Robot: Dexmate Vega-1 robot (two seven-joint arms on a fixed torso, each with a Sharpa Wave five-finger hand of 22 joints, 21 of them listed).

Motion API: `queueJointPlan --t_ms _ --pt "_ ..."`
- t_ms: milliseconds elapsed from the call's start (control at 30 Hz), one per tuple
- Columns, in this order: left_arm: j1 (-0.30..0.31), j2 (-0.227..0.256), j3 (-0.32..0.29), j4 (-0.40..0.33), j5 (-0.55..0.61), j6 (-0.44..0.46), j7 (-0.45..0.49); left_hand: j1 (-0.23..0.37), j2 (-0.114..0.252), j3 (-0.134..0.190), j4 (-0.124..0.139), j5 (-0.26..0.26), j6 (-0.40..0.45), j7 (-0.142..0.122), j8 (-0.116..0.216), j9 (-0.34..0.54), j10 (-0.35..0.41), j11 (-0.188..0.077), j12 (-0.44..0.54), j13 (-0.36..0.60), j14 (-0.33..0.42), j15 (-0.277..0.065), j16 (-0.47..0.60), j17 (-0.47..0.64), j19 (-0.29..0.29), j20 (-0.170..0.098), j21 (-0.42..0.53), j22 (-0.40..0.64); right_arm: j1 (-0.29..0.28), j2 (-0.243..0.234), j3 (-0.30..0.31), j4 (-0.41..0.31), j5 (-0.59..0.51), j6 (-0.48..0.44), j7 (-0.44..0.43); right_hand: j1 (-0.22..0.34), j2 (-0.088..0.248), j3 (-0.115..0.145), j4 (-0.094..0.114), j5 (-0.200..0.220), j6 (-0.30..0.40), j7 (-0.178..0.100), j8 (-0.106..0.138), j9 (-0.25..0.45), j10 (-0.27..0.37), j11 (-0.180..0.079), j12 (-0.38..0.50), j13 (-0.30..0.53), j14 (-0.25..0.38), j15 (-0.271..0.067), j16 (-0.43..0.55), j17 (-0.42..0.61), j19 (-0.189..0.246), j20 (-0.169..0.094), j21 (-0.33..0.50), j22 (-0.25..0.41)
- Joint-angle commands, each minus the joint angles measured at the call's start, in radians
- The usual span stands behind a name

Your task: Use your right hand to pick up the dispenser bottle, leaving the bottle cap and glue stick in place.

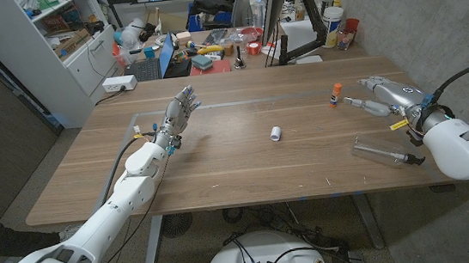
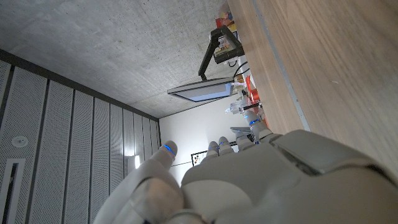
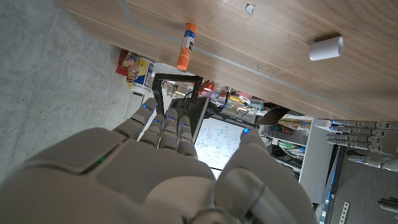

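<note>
The dispenser bottle (image 1: 383, 152) is not yet picked up: it lies on its side on the table (image 1: 220, 163) near the front edge, clear-bodied with a dark pump end. The right hand (image 1: 382, 96) is held above the table beyond it, fingers apart, holding nothing. The whole grasp remains. The glue stick (image 1: 335, 95) and bottle cap (image 1: 275, 133) are undisturbed. The left hand (image 1: 177, 113) is spread, idle.
</note>
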Motion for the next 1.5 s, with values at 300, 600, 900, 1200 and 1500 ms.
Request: queueJointPlan --t_ms 300,600,900,1200,1500 --pt "0.004 0.006 -0.003 -0.002 -0.004 0.002 -0.002 -0.007 0.067 0.006 -0.001 0.004 -0.041 0.003 0.005 0.005 -0.016 0.001 0.005 0.002 -0.035 -0.025 0.004 0.002 -0.080 -0.031 -0.002 0.003 -0.019 0.000 -0.010 -0.036 -0.097 -0.129 0.091 0.006 -0.025 -0.011 -0.011 0.011 -0.035 -0.001 -0.009 0.004 -0.035 -0.003 -0.014 0.005 -0.027 0.005 -0.005 0.002 -0.015 -0.010 -0.012 0.003" --pt "0.000 0.004 0.000 0.006 -0.004 0.004 -0.008 -0.006 0.068 0.007 -0.001 0.004 -0.040 0.002 0.005 0.005 -0.018 0.002 0.004 0.002 -0.035 -0.024 0.004 0.002 -0.078 -0.019 -0.003 0.003 -0.002 -0.024 -0.043 -0.035 -0.108 -0.219 0.132 0.018 -0.034 -0.018 -0.024 0.020 -0.064 -0.013 -0.005 0.005 -0.054 -0.015 -0.015 0.006 0.009 0.002 0.010 0.002 0.011 0.094 -0.013 0.004" --pt "0.000 0.006 -0.002 0.011 -0.006 0.003 -0.012 -0.006 0.067 0.007 -0.002 0.004 -0.041 0.002 0.004 0.005 -0.017 0.004 0.005 0.002 -0.035 -0.023 0.004 0.002 -0.078 -0.014 -0.005 0.003 0.035 -0.081 -0.106 -0.036 -0.113 -0.324 0.160 0.025 -0.034 -0.018 -0.029 0.024 -0.081 -0.009 -0.006 0.005 -0.069 -0.018 -0.018 0.006 0.015 0.004 0.009 0.003 0.010 0.101 -0.017 0.005" --pt "0.004 0.012 -0.008 0.010 -0.011 0.001 -0.014 -0.006 0.067 0.006 -0.002 0.004 -0.042 0.002 0.004 0.005 -0.017 0.005 0.005 0.002 -0.035 -0.021 0.003 0.001 -0.078 -0.013 -0.006 0.003 0.078 -0.141 -0.168 -0.037 -0.070 -0.423 0.168 0.033 -0.038 -0.020 -0.035 0.028 -0.094 -0.003 -0.005 0.005 -0.076 -0.015 -0.018 0.007 0.007 0.012 0.005 0.003 0.000 0.122 -0.025 0.005" --pt "0.004 0.015 -0.010 0.013 -0.013 0.003 -0.018 -0.006 0.067 0.006 -0.002 0.004 -0.042 0.002 0.004 0.005 -0.017 0.004 0.005 0.002 -0.035 -0.022 0.004 0.001 -0.077 -0.012 -0.008 0.003 0.096 -0.205 -0.212 -0.040 -0.013 -0.479 0.123 0.037 -0.042 -0.022 -0.039 0.030 -0.098 -0.004 -0.004 0.005 -0.075 -0.013 -0.015 0.007 0.019 0.015 0.008 0.003 -0.003 0.131 -0.029 0.005"
